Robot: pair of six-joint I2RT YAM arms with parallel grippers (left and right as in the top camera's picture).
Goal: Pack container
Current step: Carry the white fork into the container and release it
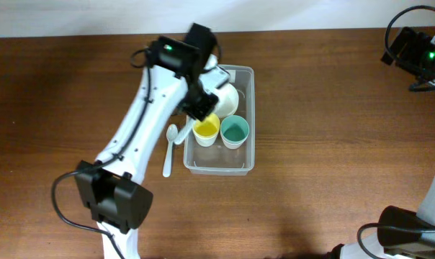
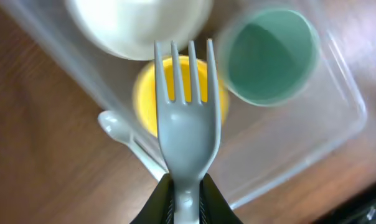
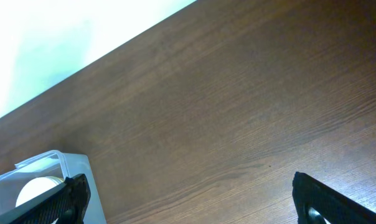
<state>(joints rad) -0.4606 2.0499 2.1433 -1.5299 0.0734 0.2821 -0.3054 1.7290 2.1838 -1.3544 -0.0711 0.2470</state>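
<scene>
Two arms at a wood table [image 1: 333, 108]. Container [image 1: 219, 167] sits near mid-table, long axis running away from the robot, with the left arm reaching over its left rim.

Inside the container:
- white bowl [image 1: 229, 93] at the far end
- yellow cup [image 1: 206, 129] and green cup [image 1: 234, 131] side by side, just nearer than the bowl, both upright and mouth up
- near end bare

Spoon [image 1: 170, 147] lies on the table just outside the container's left wall, parallel to it.

Left gripper [image 2: 187, 194]: jaws clenched on the handle of a pale grey fork [image 2: 188, 127]. In the wrist view the tines point away from the gripper and lie across the yellow cup [image 2: 147, 99]. Whether the fork touches the cup cannot be told. Green cup [image 2: 272, 56] is to the right of the tines and the bowl [image 2: 138, 25] is beyond them.

Right gripper [image 3: 191, 202]: jaws spread wide, nothing between them, over bare table well to the right. Its camera catches a container corner [image 3: 51, 163] at lower left.
</scene>
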